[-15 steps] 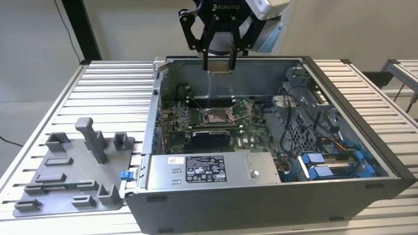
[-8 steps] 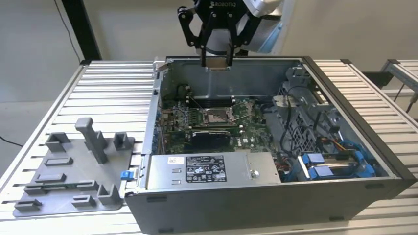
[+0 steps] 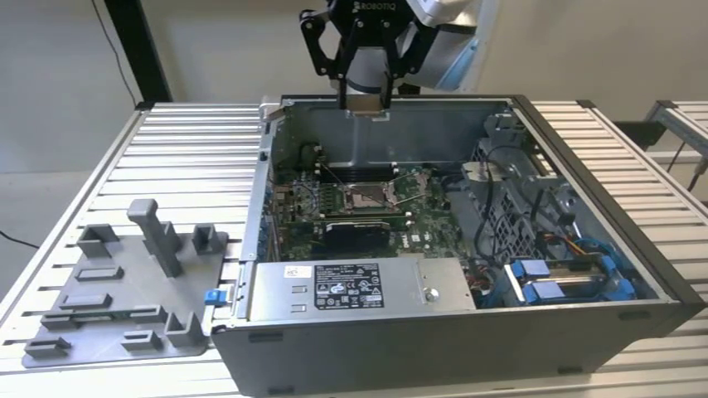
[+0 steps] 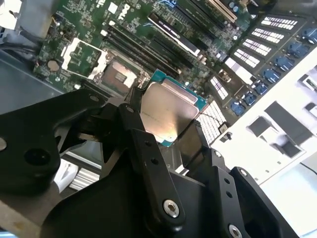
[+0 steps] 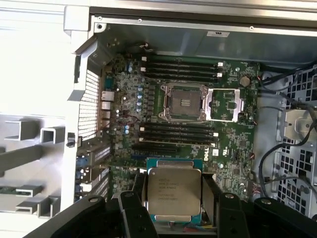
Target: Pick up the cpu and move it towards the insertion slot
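Open PC case [image 3: 575, 274] below; gripper [image 5: 173, 198] pinches cpu [image 5: 174, 192] by edges—light, stiff, fragile—slot [image 5: 182, 101] ahead.

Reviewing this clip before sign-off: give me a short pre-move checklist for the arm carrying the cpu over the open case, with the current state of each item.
1. cpu gripped between the gripper fingers: ok.
2. cpu silvery top visible and level in both wrist views: ok.
3. insertion slot open, frame swung aside, centre unobstructed: ok.
4. Gripper above the computer case rim in the exterior view: ok.
5. cpu directly over the slot: not ok, it hangs off to one side.
6. cpu corner orientation matching the slot: cannot tell.
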### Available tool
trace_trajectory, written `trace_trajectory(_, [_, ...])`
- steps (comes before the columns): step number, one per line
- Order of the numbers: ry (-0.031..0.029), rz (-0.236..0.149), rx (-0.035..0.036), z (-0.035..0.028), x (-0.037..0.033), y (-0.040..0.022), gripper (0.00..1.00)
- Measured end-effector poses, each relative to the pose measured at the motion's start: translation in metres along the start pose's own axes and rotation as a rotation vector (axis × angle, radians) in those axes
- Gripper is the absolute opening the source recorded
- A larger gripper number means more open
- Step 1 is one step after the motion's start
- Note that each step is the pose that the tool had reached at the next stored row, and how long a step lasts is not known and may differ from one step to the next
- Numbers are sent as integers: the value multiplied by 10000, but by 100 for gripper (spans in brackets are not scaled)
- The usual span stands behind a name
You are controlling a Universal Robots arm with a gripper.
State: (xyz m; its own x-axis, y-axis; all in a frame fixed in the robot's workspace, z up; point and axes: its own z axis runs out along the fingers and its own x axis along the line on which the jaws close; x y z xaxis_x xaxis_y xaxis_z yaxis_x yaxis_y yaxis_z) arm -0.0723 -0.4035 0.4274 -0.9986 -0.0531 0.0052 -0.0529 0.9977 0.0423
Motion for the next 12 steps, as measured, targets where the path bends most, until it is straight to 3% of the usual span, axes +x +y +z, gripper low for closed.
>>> trace_trajectory(6, [0,3,-1,1,4,5,0])
trace_trajectory(12, [-1,3,-1,4,69,36,0])
